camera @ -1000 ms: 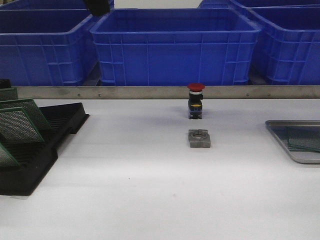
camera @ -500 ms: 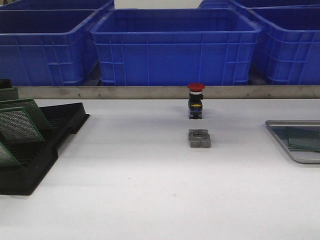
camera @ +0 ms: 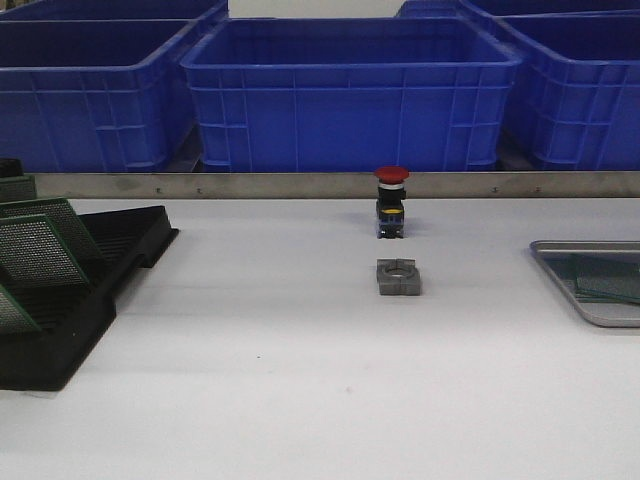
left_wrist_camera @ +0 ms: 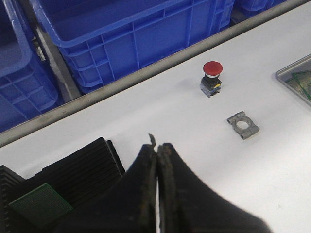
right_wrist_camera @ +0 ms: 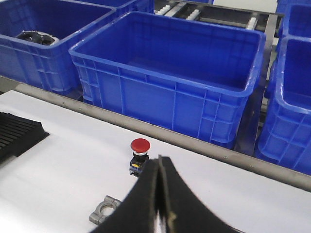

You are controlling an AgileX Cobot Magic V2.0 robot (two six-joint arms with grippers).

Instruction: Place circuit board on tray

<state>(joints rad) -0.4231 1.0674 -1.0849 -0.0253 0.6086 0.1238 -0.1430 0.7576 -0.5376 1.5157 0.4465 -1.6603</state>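
Note:
The silver-grey tray (camera: 556,260) lies at the table's right edge with a green circuit board (camera: 610,279) flat in it. Its corner also shows in the left wrist view (left_wrist_camera: 290,74). More green circuit boards (camera: 36,250) stand in the black slotted rack (camera: 125,240) at the left. One of these boards (left_wrist_camera: 41,206) shows in the left wrist view. My left gripper (left_wrist_camera: 157,148) is shut and empty above the rack's end. My right gripper (right_wrist_camera: 159,160) is shut and empty above the table's middle. Neither gripper shows in the front view.
A red push button (camera: 391,200) and a grey metal clamp (camera: 399,277) sit in the middle of the white table. Large blue bins (camera: 350,90) stand behind a metal rail (camera: 300,184) at the back.
A dark arm part at the top left of the front view earlier has gone out of view. Nothing on the table has visibly moved.

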